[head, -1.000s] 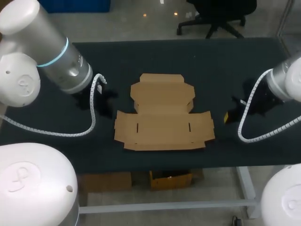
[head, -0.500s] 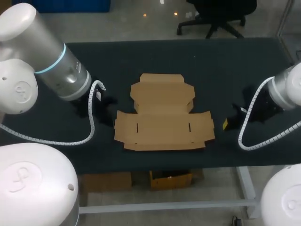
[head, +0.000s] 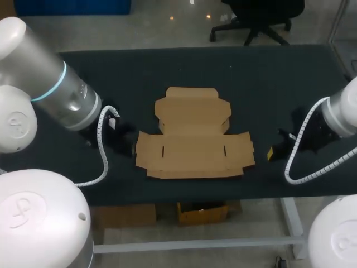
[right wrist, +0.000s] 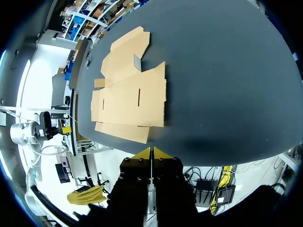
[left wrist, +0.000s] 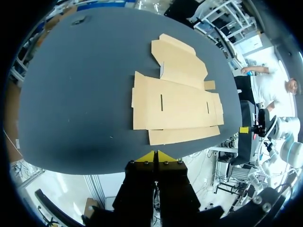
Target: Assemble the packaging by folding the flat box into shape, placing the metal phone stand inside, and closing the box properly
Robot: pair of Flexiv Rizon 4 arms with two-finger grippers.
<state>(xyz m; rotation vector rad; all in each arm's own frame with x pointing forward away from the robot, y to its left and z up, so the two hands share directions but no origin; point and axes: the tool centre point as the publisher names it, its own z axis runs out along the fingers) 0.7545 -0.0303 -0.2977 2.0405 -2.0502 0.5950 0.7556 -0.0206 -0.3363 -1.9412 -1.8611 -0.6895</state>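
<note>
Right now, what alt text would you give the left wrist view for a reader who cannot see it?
A flat, unfolded cardboard box lies on the dark table, ahead of the left gripper, whose jaws are shut with nothing between them. The gripper is near the table's edge and apart from the box.

Left end effector (head: 132,148) nearer flat box (head: 192,149), right end effector (head: 271,152) nearer robot

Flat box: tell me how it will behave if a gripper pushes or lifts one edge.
Thin cardboard lying flat, the box is probably light and would slide across the table when pushed. Its flaps and creases suggest that lifting one edge would fold it there rather than raise it whole.
</note>
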